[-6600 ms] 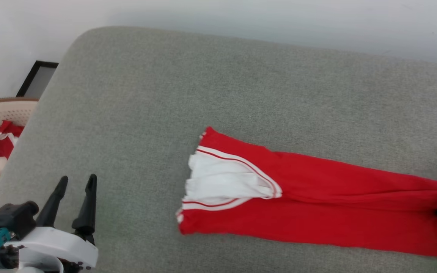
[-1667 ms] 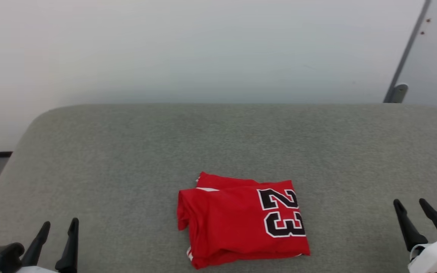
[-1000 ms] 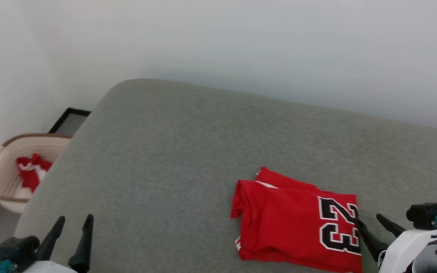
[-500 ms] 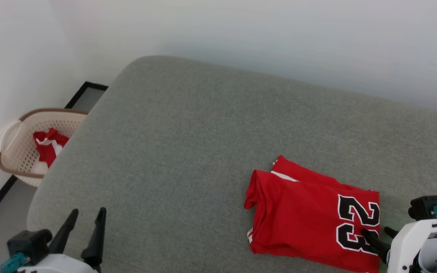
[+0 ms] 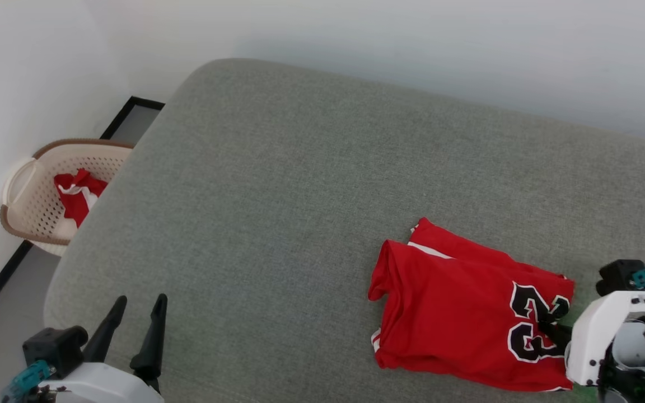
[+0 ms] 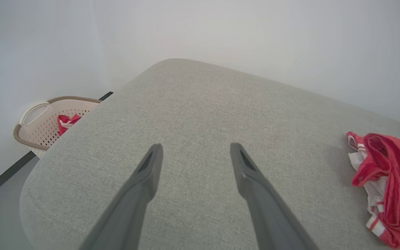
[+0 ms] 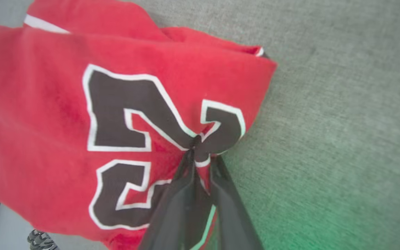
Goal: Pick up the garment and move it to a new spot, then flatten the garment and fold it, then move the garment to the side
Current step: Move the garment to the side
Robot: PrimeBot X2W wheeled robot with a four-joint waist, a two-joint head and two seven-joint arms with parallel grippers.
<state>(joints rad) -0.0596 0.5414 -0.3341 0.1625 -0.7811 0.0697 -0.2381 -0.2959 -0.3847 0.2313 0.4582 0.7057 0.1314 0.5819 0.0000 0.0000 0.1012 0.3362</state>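
Note:
The garment (image 5: 457, 313), a folded red shirt with a black white-edged 23, lies on the grey cushion (image 5: 277, 196) at the lower right. My right gripper (image 5: 549, 326) is at its right edge, over the number. In the right wrist view the right gripper (image 7: 196, 143) is shut on a pinch of the garment (image 7: 47, 104), and the cloth puckers at the tips. My left gripper (image 5: 139, 305) hovers open at the lower left, far from the shirt. The left wrist view shows the left gripper (image 6: 196, 149) with spread fingers above bare cushion, the garment (image 6: 391, 180) far to the right.
A cream perforated basket (image 5: 20, 184) stands on the floor beyond the cushion's left edge, holding a small red-and-white cloth (image 5: 76, 193); the basket (image 6: 33, 114) is also in the left wrist view. A pale wall runs behind the cushion. Grey cushion stretches between the two grippers.
The head camera has shifted. My right gripper's fingers, spread on the number half a second ago, have shut on the garment's right edge, which now bunches. The left gripper stays open.

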